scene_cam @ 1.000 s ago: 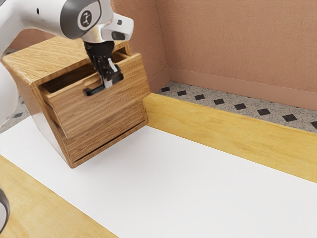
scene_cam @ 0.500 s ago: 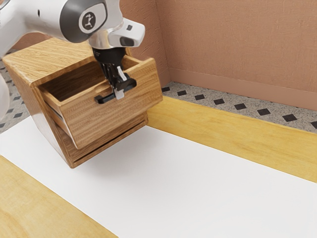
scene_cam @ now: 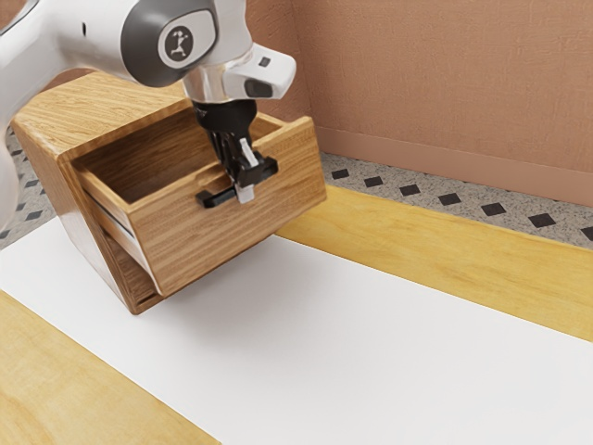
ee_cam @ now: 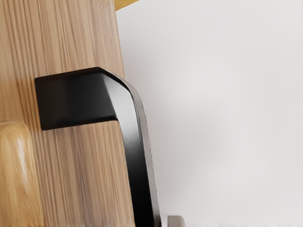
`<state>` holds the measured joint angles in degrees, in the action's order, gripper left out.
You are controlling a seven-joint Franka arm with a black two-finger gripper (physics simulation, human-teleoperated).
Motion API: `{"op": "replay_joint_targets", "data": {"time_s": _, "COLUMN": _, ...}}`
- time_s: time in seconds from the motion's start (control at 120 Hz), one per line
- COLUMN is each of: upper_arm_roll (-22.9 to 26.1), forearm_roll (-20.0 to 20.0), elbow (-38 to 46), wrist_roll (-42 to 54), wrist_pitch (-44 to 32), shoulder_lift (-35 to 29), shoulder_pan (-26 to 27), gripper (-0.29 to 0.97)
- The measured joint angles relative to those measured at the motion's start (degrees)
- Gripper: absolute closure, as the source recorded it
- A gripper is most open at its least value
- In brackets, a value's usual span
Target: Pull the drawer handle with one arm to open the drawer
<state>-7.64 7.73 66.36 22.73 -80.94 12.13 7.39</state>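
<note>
Drawer [scene_cam: 222,222]: the top one of a small oak cabinet [scene_cam: 56,120], at the exterior view's left, on the white tabletop [scene_cam: 352,352]. Its front panel is the nearest part and hangs out over the white surface, well clear of the cabinet face. The box behind it is exposed and only bare wood shows inside. I judge the pull mostly done. I can't tell whether the slide has travel left, so what remains is perhaps a bit more pull and then letting go. The lower drawer front [scene_cam: 125,269] beneath looks shut, but it is mostly in shadow.

Handle [scene_cam: 218,193]: a black bar across the middle of the front panel. In the wrist view the handle [ee_cam: 94,99] shows its bent end standing off the oak grain, with white tabletop beyond.

Gripper [scene_cam: 243,178]: clamped narrow on the bar at about mid-length, with fingers on either side of it as far as the exterior view shows. The fingers point steeply down and the hand sits just above the panel's top edge. Behind it the wrist is over the open box. The white arm [scene_cam: 93,37] comes in from the upper left, passing over the cabinet top.

Farther back are a wooden strip [scene_cam: 445,250] of the table, then the tiled floor [scene_cam: 445,197], then the brown wall [scene_cam: 445,74].
</note>
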Motion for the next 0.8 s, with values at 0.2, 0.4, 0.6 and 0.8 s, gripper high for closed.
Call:
{"op": "replay_joint_targets", "data": {"time_s": 0.2, "upper_arm_roll": -0.07, "forearm_roll": -0.12, "elbow": 0.18, "wrist_roll": -0.35, "wrist_pitch": 0.1, "shoulder_lift": -0.4, "shoulder_pan": 0.08, "gripper": 0.74}}
{"op": "replay_joint_targets", "data": {"time_s": 0.4, "upper_arm_roll": -0.14, "forearm_roll": 2.03, "elbow": 0.11, "wrist_roll": -1.38, "wrist_pitch": -0.34, "shoulder_lift": -0.4, "shoulder_pan": 0.99, "gripper": 0.7}}
{"op": "replay_joint_targets", "data": {"time_s": 0.6, "upper_arm_roll": 0.0, "forearm_roll": 4.42, "elbow": 0.16, "wrist_roll": -2.75, "wrist_pitch": -0.82, "shoulder_lift": -0.28, "shoulder_pan": 1.45, "gripper": 0.69}}
{"op": "replay_joint_targets", "data": {"time_s": 0.8, "upper_arm_roll": 0.08, "forearm_roll": 7.65, "elbow": 0.19, "wrist_roll": -5.14, "wrist_pitch": -0.95, "shoulder_lift": -0.09, "shoulder_pan": 2.57, "gripper": 0.68}}
